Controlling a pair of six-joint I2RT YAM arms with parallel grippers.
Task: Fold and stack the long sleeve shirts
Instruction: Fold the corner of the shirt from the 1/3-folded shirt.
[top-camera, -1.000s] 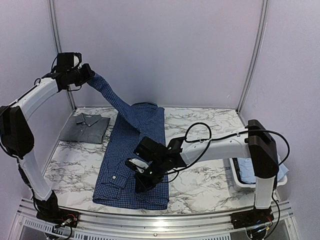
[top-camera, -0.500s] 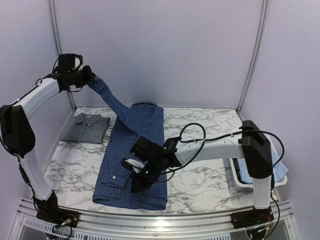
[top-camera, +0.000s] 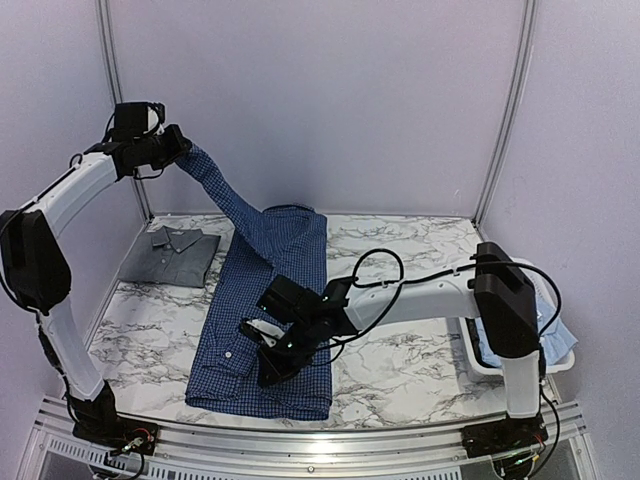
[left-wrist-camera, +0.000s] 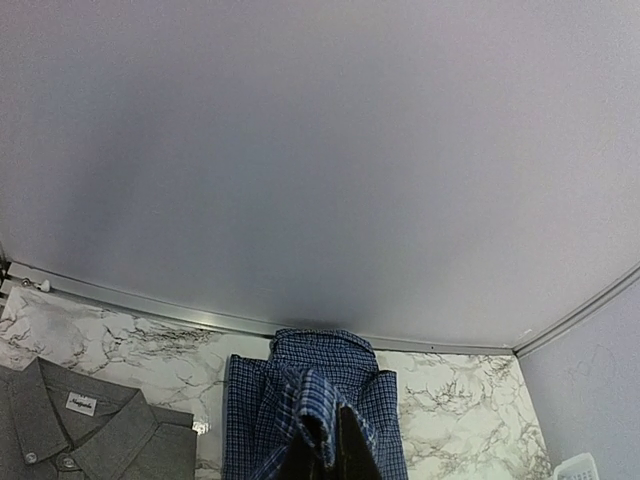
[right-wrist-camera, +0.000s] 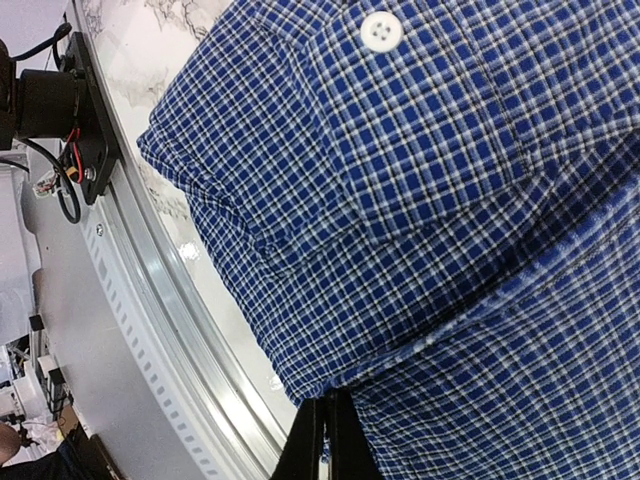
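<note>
The grey shirt (left-wrist-camera: 90, 430) is cut off at the bottom corner, its label (left-wrist-camera: 82, 404) too small to read. The right arm (top-camera: 505, 310) hides part of the light blue shirt (top-camera: 558, 338).

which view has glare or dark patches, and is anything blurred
Top external: even light, sharp, slight sheen on the rail. Left wrist: back wall darkens toward its base. Right wrist: checked shirt crisp, glare streak along the rail.

Soft even light; perhaps slight blur.
</note>
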